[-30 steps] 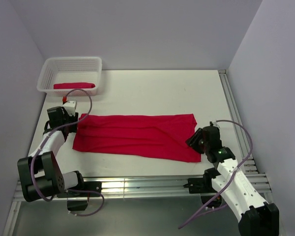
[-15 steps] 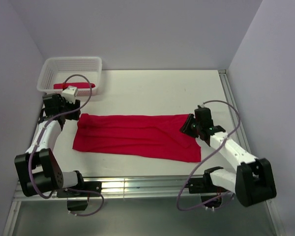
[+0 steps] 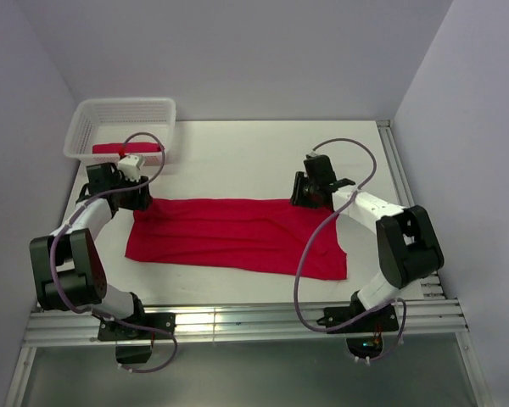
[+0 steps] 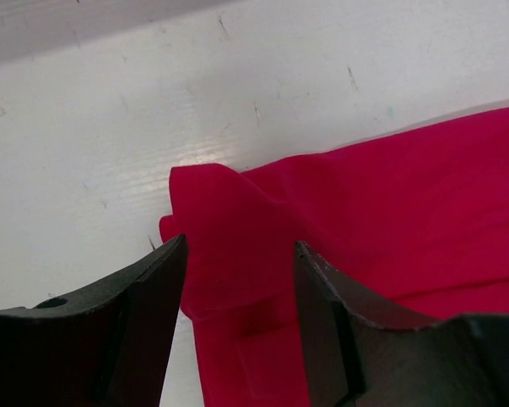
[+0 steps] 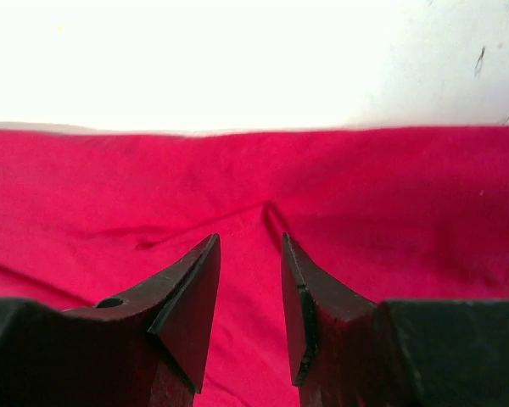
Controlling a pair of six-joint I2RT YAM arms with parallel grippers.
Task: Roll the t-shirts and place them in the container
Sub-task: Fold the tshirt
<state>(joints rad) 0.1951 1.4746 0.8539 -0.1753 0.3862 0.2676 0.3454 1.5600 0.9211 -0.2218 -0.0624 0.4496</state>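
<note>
My left hand is open; fingers well apart, low over the table; a raised, folded-over corner of the flat shirt sits between them, and I cannot tell if either finger touches it. In the left wrist view that corner humps up just ahead of the fingertips, bare table beyond and to its left; the rest of the shirt runs off to the hand's right.

My right hand is at the shirt's far edge, toward the opposite end; jaws apart by a narrow gap, not clamped; red cloth lies under and between the fingers; a small crease in the cloth starts right in front of the gap; white table just past the shirt's edge ahead of the hand.

The flat shirt is spread long across the table between both hands, a few wrinkles; unrolled.

The rolled shirt lies inside the basket, just beyond my left hand, apart from it.
</note>
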